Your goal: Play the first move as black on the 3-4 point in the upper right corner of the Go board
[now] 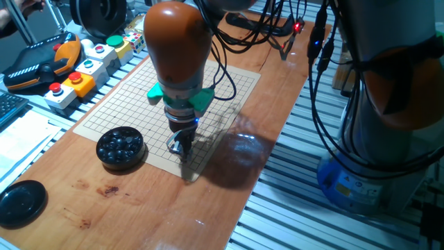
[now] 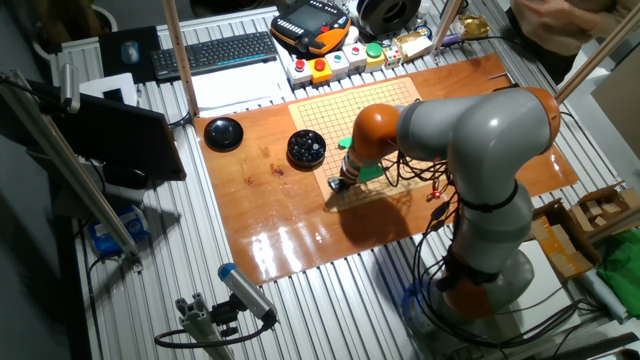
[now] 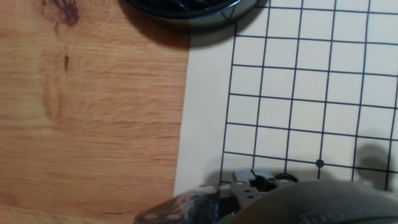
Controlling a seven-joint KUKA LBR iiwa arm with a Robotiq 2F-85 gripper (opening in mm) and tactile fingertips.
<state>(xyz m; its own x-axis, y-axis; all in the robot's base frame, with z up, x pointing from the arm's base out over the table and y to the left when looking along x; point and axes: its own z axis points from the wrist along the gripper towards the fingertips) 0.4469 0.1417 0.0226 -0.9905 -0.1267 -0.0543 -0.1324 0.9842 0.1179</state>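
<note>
The Go board (image 1: pixel 139 97) lies on the wooden table, and also shows in the other fixed view (image 2: pixel 385 95) and the hand view (image 3: pixel 311 81). My gripper (image 1: pixel 183 149) hangs low over the board's near corner, beside the round black bowl of stones (image 1: pixel 120 147). In the hand view the fingertips (image 3: pixel 249 182) stand close together at the bottom edge. A small glossy black stone (image 3: pixel 286 179) shows right at them, just left of and below a star dot (image 3: pixel 319 163). The crossing under the stone is hidden. The gripper also shows in the other fixed view (image 2: pixel 343 183).
The bowl's black lid (image 1: pixel 21 203) lies on the table at the near left. Button boxes (image 1: pixel 76 76) and an orange teach pendant (image 1: pixel 41 62) stand beyond the board's left side. Cables hang over the board's far part. A keyboard (image 2: pixel 215 52) sits behind.
</note>
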